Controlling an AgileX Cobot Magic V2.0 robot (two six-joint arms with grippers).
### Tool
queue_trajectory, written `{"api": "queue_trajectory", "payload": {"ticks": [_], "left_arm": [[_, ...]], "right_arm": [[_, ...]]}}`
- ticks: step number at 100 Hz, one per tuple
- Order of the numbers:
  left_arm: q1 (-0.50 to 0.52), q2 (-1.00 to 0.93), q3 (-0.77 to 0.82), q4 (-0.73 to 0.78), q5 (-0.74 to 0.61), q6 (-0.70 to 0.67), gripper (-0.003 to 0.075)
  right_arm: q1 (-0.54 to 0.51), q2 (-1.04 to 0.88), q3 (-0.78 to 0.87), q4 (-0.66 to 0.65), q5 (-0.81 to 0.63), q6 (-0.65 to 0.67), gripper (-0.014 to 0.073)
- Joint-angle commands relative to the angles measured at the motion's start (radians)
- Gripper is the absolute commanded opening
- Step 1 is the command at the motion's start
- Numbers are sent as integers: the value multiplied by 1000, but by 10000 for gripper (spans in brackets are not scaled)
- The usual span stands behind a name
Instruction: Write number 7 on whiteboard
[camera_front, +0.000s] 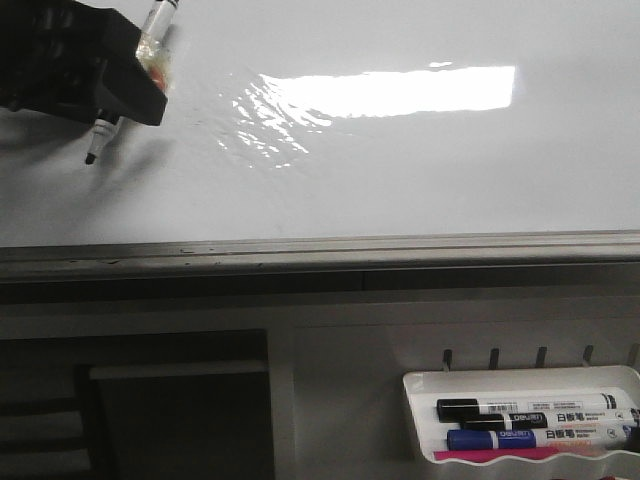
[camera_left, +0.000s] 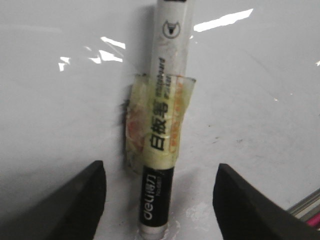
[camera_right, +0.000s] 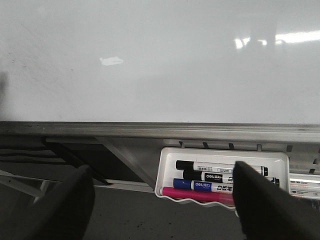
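The whiteboard (camera_front: 420, 190) is a glossy white surface with a rippled patch and a bright glare; no number 7 shows on it. At the far left, my left gripper (camera_front: 122, 92) is over a white marker (camera_front: 100, 135) wrapped in yellowed tape, its dark tip close to the board. In the left wrist view the marker (camera_left: 162, 125) runs between the two black fingers (camera_left: 75, 200), which stand wide apart and do not touch it, so the left gripper (camera_left: 160, 200) is open. My right gripper (camera_right: 162, 200) is open and empty, below the board's grey edge strip (camera_right: 150, 131).
A small white tray (camera_front: 520, 378) hangs under the board's edge at the right, holding black, blue and pink markers (camera_front: 530, 438). The right wrist view shows the same tray (camera_right: 165, 170) beside one finger. A dark recess (camera_front: 180, 400) lies under the board at left.
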Motion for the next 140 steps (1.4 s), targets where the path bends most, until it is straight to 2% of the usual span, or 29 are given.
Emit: {"api": "queue_trajectory", "payload": {"ticks": [1,8,23,34,50,72,84,111,129,140], "left_arm": [[-3,-3,-28,11,-68,2,375],[-3,-3,-28,15,-66,2,267],[-3,-4,-28,42,-40,2,-23],[-3,-22,-28,53,-26,23,-20],[-25,-76,-28,53,32,126,-20],[-169,-126,-28,55,167,281,-20],[-277,-126,-28,94,213,287,-20],[-445,-126,-28,106,171,287,-20],[-462,-126,-28,104,160,287,-20],[-462,-126,-28,102,153,287,-20]], "right_arm": [[0,6,-35,19,-60,-11,510],[0,6,-35,19,-60,-11,510],[0,8,-35,19,-60,-11,510],[0,12,-35,19,-62,-11,510],[0,19,-35,63,-9,-31,510],[0,114,-66,459,128,-332,510],[0,188,-127,578,222,-415,510],[0,382,-287,619,436,-449,510],[7,469,-314,656,502,-458,510],[50,500,-314,663,495,-470,510]]}}
